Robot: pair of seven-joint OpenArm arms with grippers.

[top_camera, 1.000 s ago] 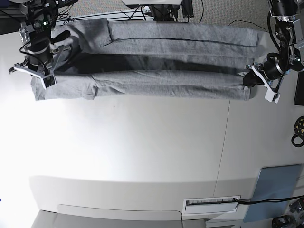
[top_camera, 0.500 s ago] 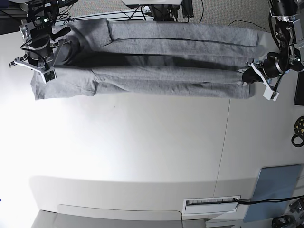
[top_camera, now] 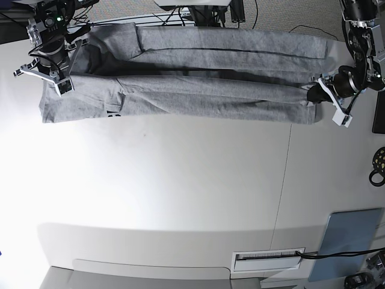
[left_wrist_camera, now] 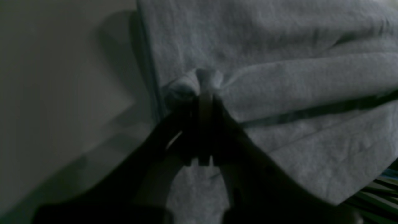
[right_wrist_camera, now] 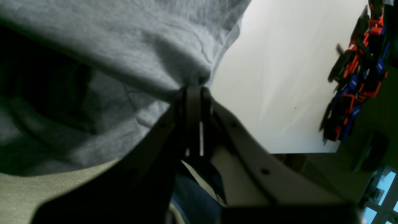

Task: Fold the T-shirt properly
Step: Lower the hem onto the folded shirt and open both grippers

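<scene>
The heather-grey T-shirt (top_camera: 210, 102) lies stretched sideways across the far part of the white table (top_camera: 180, 180), folded into long bands. A bit of black lettering shows at its near edge on the left. My left gripper (top_camera: 314, 96) is at the shirt's right end, shut on a bunched pinch of cloth; the left wrist view shows the gripper (left_wrist_camera: 205, 93) and the cloth (left_wrist_camera: 279, 40) close up. My right gripper (top_camera: 57, 75) is at the left end, shut on the fabric's edge, and it (right_wrist_camera: 194, 90) pinches grey cloth (right_wrist_camera: 124, 40) in the right wrist view.
Cables and arm bases crowd the table's far edge (top_camera: 198, 12). A blue-grey pad (top_camera: 349, 238) lies at the near right, a black ring-shaped thing (top_camera: 378, 167) at the right edge. A white label strip (top_camera: 267, 259) sits near the front. Red-and-blue tools (right_wrist_camera: 354, 71) hang beyond the table.
Both grippers have carried the lifted front band toward the table's far side. The dark shadow gap under it has narrowed, and the shirt's near edge has drawn back a little.
</scene>
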